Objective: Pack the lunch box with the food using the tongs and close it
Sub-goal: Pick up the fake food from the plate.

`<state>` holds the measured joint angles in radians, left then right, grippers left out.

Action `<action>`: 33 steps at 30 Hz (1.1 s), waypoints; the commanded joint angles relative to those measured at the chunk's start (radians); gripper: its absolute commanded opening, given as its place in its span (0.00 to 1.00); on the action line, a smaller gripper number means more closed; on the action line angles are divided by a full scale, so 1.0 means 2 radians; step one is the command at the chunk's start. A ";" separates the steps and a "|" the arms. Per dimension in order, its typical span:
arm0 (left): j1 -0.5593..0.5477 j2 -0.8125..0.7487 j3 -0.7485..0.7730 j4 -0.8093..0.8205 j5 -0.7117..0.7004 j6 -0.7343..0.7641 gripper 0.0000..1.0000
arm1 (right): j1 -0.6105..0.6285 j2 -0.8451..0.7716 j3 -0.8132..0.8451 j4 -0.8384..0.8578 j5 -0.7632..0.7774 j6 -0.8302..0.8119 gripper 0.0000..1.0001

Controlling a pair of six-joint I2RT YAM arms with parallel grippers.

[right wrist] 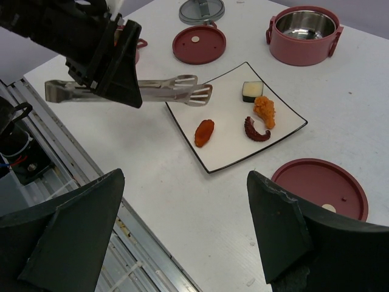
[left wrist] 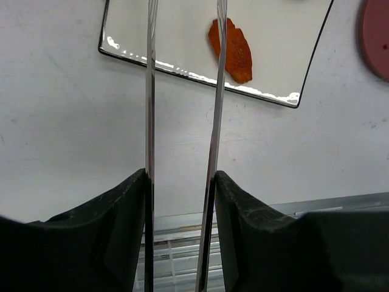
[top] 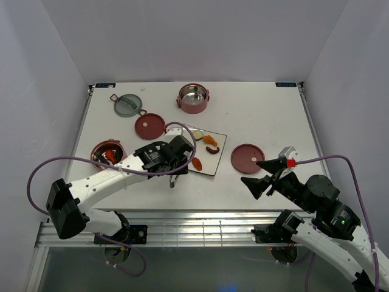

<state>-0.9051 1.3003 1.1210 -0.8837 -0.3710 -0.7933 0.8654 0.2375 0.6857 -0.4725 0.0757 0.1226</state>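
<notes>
My left gripper (top: 175,153) (left wrist: 181,176) is shut on the silvery tongs (top: 173,180) (left wrist: 150,91) (right wrist: 170,91). The half-open tips hover over the near left part of the square plate (top: 209,164) (left wrist: 176,36) (right wrist: 231,146), one blade by an orange food piece (top: 197,163) (left wrist: 232,53) (right wrist: 205,132). Also on the plate are a dark tentacle (right wrist: 256,129), a fried orange bit (right wrist: 264,109) and a black-and-white sushi piece (right wrist: 252,90). One lunch box bowl (top: 97,149) at the left holds food. The other bowl (top: 193,97) (right wrist: 298,52) stands empty at the back. My right gripper (top: 260,173) (right wrist: 185,182) hangs open, holding nothing, near the front right.
Two red disc lids lie flat: one (top: 150,126) (right wrist: 199,44) behind the plate's left, one (top: 247,158) (right wrist: 320,188) right of the plate. The grey-green top lid (top: 128,104) (right wrist: 201,9) lies at the back left. The table's metal front rail (top: 200,228) runs below both arms.
</notes>
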 commanded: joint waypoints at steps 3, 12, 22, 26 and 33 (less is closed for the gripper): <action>-0.055 0.045 0.030 -0.013 -0.060 -0.070 0.57 | 0.003 -0.002 0.013 0.012 0.002 -0.005 0.87; -0.104 0.117 0.095 -0.044 -0.084 -0.108 0.58 | 0.003 -0.006 0.011 0.012 0.000 -0.005 0.87; -0.130 0.187 0.141 -0.077 -0.084 -0.137 0.58 | 0.004 -0.008 0.011 0.012 -0.001 -0.005 0.87; -0.137 0.203 0.153 -0.090 -0.085 -0.146 0.58 | 0.004 -0.009 0.011 0.012 -0.001 -0.005 0.87; -0.142 0.199 0.150 -0.108 -0.091 -0.162 0.58 | 0.004 -0.012 0.010 0.011 0.000 -0.004 0.87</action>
<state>-1.1816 1.7313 1.3930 -1.0737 -0.5209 -1.0817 0.8654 0.2268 0.6857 -0.4728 0.0750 0.1226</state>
